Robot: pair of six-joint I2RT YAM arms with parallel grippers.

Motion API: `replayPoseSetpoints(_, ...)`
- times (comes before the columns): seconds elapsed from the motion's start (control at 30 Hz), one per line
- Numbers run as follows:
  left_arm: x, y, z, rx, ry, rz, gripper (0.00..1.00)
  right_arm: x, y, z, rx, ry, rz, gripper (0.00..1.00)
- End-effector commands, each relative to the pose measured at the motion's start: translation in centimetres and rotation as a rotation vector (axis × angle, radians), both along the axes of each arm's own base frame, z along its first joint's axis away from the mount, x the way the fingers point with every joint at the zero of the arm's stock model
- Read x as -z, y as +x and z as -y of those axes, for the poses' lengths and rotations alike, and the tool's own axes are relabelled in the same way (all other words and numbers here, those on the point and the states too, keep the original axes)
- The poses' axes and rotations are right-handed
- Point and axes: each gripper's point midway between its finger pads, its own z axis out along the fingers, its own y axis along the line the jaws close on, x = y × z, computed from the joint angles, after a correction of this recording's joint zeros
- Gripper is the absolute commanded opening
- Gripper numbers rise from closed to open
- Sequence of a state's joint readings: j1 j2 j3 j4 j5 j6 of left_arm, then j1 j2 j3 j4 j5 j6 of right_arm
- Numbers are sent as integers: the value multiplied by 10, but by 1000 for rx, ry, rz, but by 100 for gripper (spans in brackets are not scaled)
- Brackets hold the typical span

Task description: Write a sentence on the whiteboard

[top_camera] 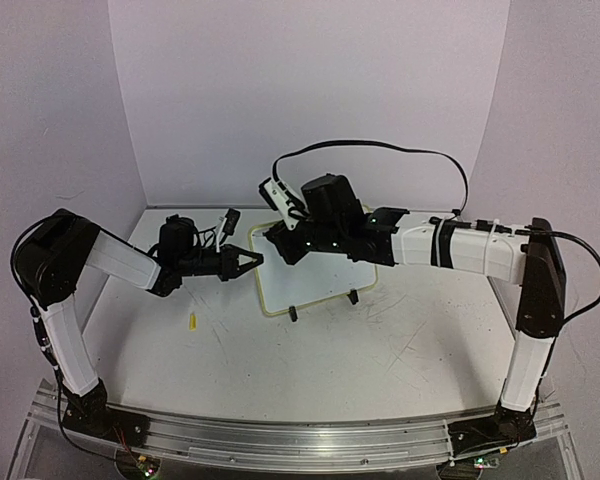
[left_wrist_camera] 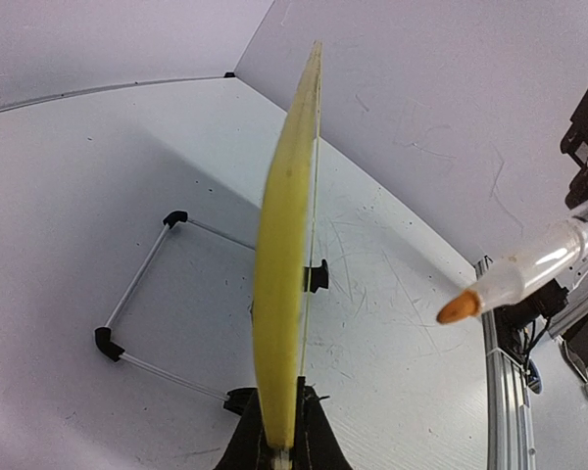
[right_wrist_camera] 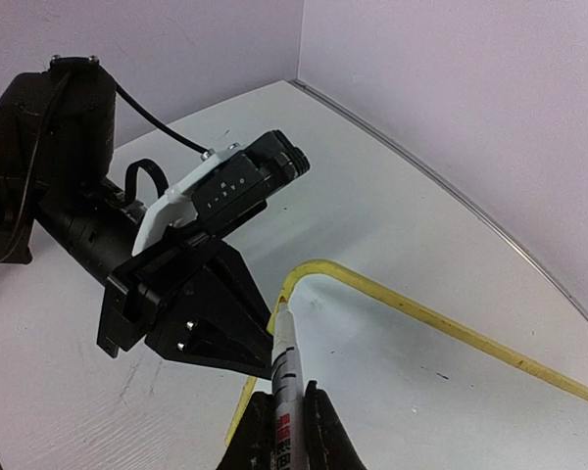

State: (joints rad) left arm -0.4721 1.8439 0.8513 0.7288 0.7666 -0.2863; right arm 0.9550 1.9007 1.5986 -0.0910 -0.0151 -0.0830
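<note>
While the left jaws pinch shut on the whiteboard's (top_camera: 320,285) side edge, the board stands propped on the surface (top_camera: 310,370), running straight ahead of them. Right jaws clamped round a marker (right_wrist_camera: 285,357), its tip forward at the board's yellow corner, just beside the left jaws; contact unclear.

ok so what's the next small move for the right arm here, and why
Probably ease the marker across until its orange tip touches the whiteboard face. The left end effector clamps the board's edge, the right end effector grips the uncapped marker, and the left wrist view shows a clear gap between tip and board, so no ink can land yet.
</note>
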Motion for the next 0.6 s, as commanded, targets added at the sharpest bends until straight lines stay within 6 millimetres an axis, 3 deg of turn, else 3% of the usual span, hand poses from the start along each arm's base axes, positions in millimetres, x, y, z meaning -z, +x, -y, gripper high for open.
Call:
replayPoseSetpoints(0.0, 1, 13, -6, -73, 63, 28, 0, -30, -1, -3, -2, 45, 57, 0)
replayPoseSetpoints(0.3, -1, 16, -6, -79, 65, 31, 0, -28, 9, 7, 76, 19, 89, 0)
replayPoseSetpoints(0.57, 1, 17, -6, -80, 69, 28, 0, -26, 10, 2, 64, 28, 83, 0)
